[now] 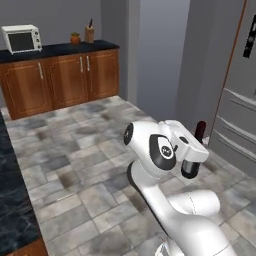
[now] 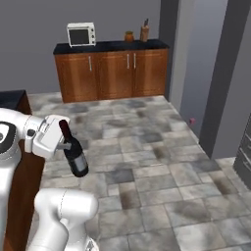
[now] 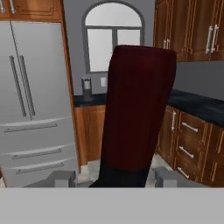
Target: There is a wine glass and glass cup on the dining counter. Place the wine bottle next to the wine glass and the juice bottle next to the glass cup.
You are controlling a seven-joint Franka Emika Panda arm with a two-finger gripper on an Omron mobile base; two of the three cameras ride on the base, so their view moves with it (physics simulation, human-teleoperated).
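Our gripper is clamped on the wine bottle just below its neck; we carry it above the floor, tilted, body hanging down. The dining counter lies to our left.

Wine bottle tilted between the jaws, above the floor.

**Wine bottle aloft, tilted**

The near-black wine bottle with dark red neck top is held off the floor in mid-air, its neck leaning toward 11 o'clock and its base toward 5 in the right base view.
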